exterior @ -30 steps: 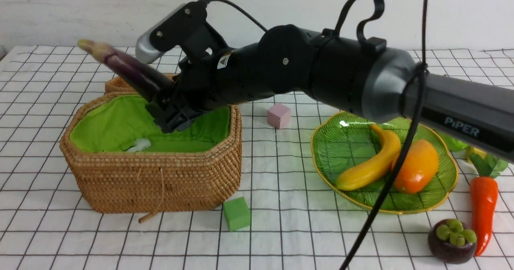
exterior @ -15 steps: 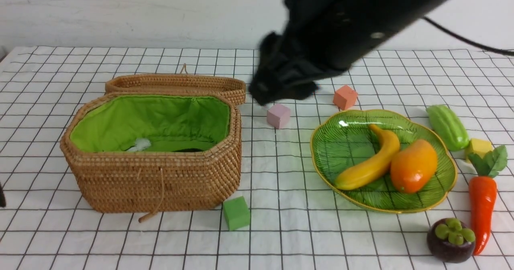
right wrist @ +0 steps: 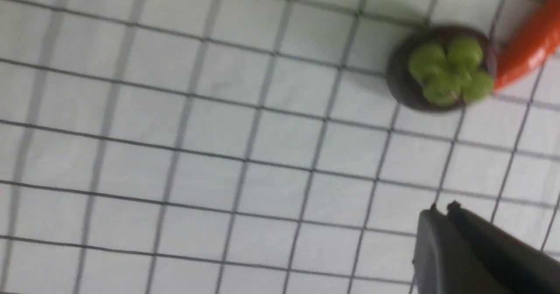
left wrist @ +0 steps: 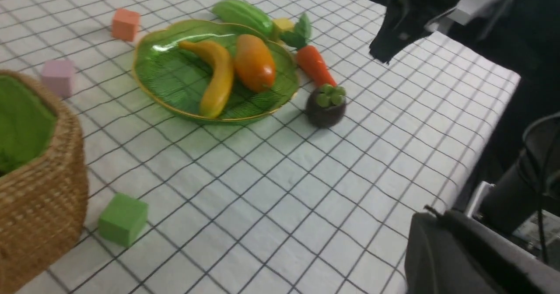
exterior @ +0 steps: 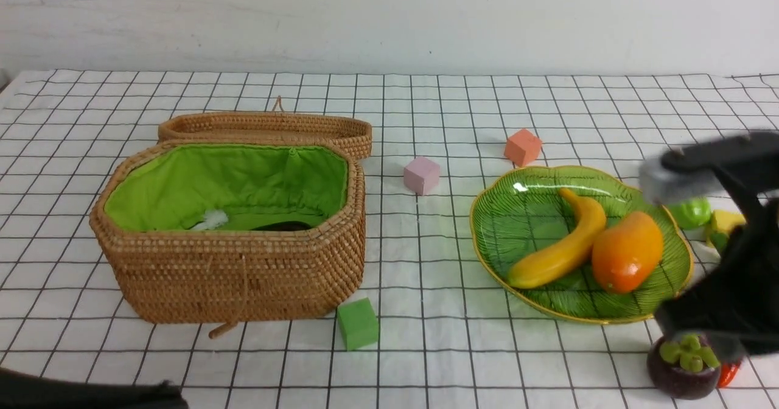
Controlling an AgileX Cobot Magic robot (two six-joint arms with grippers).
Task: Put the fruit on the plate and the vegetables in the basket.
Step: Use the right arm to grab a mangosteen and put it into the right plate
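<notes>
The basket (exterior: 237, 275) stands open on the left, and a dark sliver of the eggplant (exterior: 283, 226) shows on its green lining. A banana (exterior: 566, 244) and a mango (exterior: 627, 251) lie on the green plate (exterior: 523, 226). The mangosteen (exterior: 684, 366) (right wrist: 442, 71) sits on the cloth beside the carrot (right wrist: 529, 44). The gourd (left wrist: 243, 14) lies behind the plate. My right arm (exterior: 736, 275) hangs over the carrot and hides most of it. The right gripper (right wrist: 443, 206) is shut and empty, a short way from the mangosteen. My left gripper (left wrist: 433, 213) is shut, raised at the near left.
A pink cube (exterior: 422, 175) and an orange cube (exterior: 522, 147) lie behind the plate. In front of the basket sits a green cube (exterior: 358, 324). A yellow cube (exterior: 727, 220) lies by the gourd. The basket lid (exterior: 268, 128) lies open behind the basket.
The right gripper let the eggplant drop into the basket. Its arm then swung right across the table to the mangosteen and carrot, and its jaws closed. The left arm moved a short way.
</notes>
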